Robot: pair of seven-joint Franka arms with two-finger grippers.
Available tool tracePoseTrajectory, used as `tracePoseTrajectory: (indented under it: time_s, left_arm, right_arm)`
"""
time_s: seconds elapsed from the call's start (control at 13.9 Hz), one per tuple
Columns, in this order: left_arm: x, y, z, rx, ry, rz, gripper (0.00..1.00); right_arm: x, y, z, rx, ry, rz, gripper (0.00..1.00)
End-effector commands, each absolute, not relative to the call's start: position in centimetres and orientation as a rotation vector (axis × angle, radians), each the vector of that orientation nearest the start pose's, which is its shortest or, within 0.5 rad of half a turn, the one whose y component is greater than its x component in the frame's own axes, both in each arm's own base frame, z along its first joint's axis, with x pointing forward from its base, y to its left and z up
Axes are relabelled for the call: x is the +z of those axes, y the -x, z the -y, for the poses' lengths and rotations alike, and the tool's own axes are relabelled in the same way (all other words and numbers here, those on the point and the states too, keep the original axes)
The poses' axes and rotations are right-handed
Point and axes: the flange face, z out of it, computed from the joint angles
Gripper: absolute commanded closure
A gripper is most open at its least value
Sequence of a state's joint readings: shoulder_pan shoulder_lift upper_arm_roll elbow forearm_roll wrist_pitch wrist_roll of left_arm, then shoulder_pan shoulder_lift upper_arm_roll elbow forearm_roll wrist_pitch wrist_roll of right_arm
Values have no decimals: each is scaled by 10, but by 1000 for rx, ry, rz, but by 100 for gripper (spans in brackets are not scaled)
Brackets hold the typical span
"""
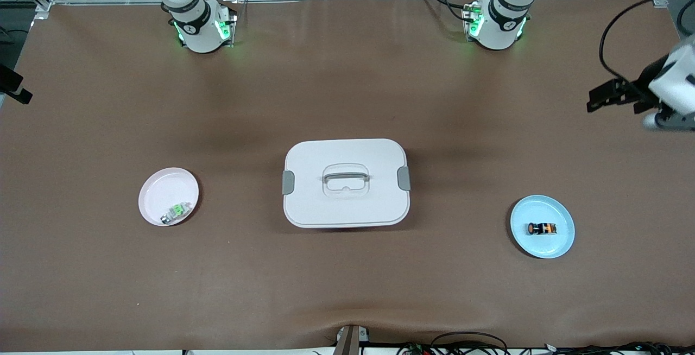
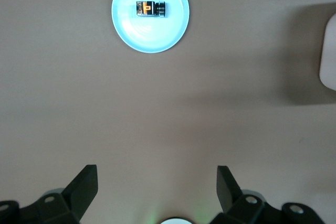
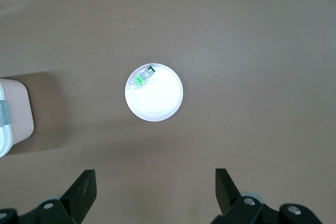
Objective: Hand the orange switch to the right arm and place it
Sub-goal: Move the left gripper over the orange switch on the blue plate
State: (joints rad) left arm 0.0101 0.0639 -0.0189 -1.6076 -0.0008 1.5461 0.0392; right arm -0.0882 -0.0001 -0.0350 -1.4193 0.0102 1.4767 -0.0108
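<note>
Tiny black push-button with the orange cap (image 1: 542,228) lies sideways on the round light-blue plate (image 1: 562,241); both the left gripper (image 2: 156,192) and right gripper (image 3: 155,195) hang wide open and empty, so it could easily roll off during pickup.

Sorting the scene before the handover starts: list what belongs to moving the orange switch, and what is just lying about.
Job:
- orange switch, lying on the blue plate toward the left arm's end
- left hand, open above bare table
- right hand, open above bare table

Lying about:
- pink plate holding the green-and-white component
- lidded white box, mid-table
</note>
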Motion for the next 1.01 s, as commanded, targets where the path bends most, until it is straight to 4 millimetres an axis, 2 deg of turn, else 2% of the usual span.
tracePoseTrajectory:
  time_s: [0.0, 0.22, 0.36, 0.5, 0.72, 0.86, 0.94]
  left_arm:
    - [539, -614, 1, 210, 3144, -69, 0]
    - [487, -652, 0, 123, 3172, -64, 0]
    - [451, -670, -5, 96, 3192, -39, 0]
    - [418, -680, -6, 110, 3187, -40, 0]
    - [353, -694, -8, 159, 3180, -53, 0]
    - [332, -700, -9, 127, 3180, -48, 0]
    - [321, -703, -11, 115, 3179, -42, 0]
  right_arm:
    - [693, -537, 63, -94, 3136, -173, 0]
    - [692, -535, 63, -77, 3136, -170, 0]
    - [692, -533, 63, -65, 3140, -171, 0]
    - [694, -534, 66, -82, 3137, -183, 0]
    - [698, -532, 66, -106, 3137, -185, 0]
    - [700, -530, 77, -111, 3139, -215, 0]
    - [702, -527, 93, -120, 3137, -253, 0]
